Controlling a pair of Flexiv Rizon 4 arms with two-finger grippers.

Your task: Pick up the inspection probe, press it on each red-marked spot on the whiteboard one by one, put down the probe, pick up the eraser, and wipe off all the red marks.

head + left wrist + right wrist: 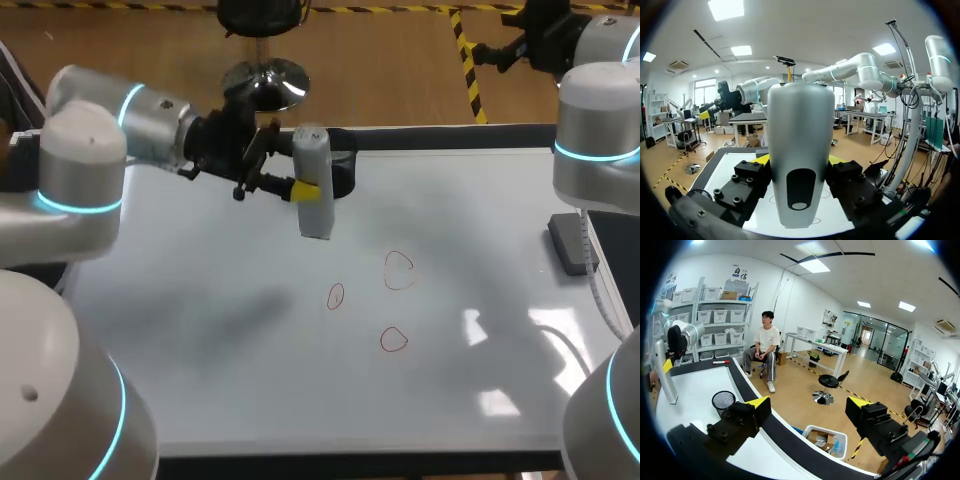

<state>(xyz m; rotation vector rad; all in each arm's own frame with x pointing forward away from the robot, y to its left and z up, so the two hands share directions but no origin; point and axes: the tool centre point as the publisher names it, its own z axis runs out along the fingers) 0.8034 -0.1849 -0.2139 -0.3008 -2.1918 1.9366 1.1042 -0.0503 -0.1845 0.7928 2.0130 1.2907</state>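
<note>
My left gripper (300, 190) is shut on the grey inspection probe (313, 185), which it holds upright above the whiteboard (200, 280), near the far edge. In the left wrist view the probe (800, 150) fills the space between the yellow-tipped fingers. Three red outline marks lie on the board to the front right of the probe: one (335, 296), one (399, 270), one (393, 340). The dark eraser (572, 243) rests at the board's right edge. My right gripper (808, 407) is open and empty, raised beyond the far right corner.
A black mesh cup (342, 172) stands at the far edge just behind the probe, and in the right wrist view the cup (723, 400) is to the left of the open fingers. The right arm's elbow shows beside the eraser.
</note>
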